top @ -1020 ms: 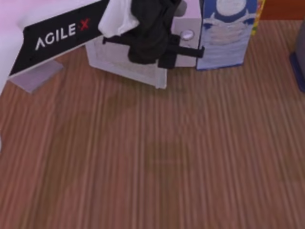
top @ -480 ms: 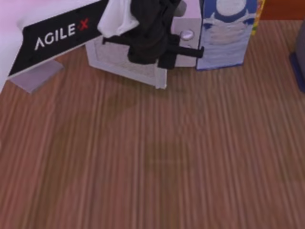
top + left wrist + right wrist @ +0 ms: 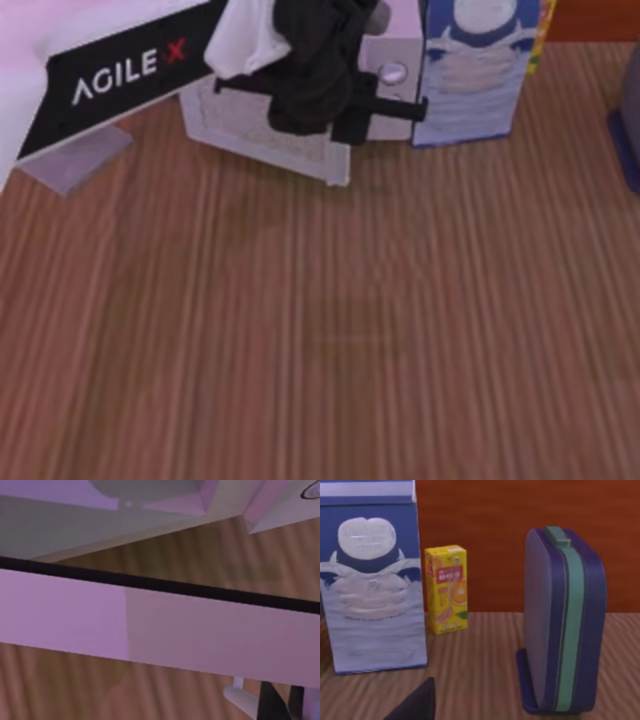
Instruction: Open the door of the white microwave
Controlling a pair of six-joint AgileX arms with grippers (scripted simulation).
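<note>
The surface (image 3: 330,330) is brown wood with a fine lengthwise grain, bare over most of its spread; behind it, in the right wrist view, stands a dark red-brown wall (image 3: 485,535).

The white microwave (image 3: 390,55) sits at the far edge of the surface, left of the middle. Its door (image 3: 265,135) stands swung partly out from the front, its free edge angled toward the near side, the speckled mesh window facing down the surface. A round silver knob (image 3: 393,72) shows on the front panel beside it. In the left wrist view the door edge (image 3: 160,625) crosses the frame as a pale band with a dark line along it, the oven's open cavity beyond.

The left gripper (image 3: 335,105) hangs over the door's free edge, close against the microwave front; I cannot tell whether it is released or clenched.

Touching the microwave's right side stands a blue-and-white carton (image 3: 475,75). Behind the carton is a small yellow juice box (image 3: 446,587). At the right edge of the surface stands an upright dark blue case with a green stripe (image 3: 565,625).

The right gripper shows only a dark finger tip at the bottom edge of the right wrist view.
</note>
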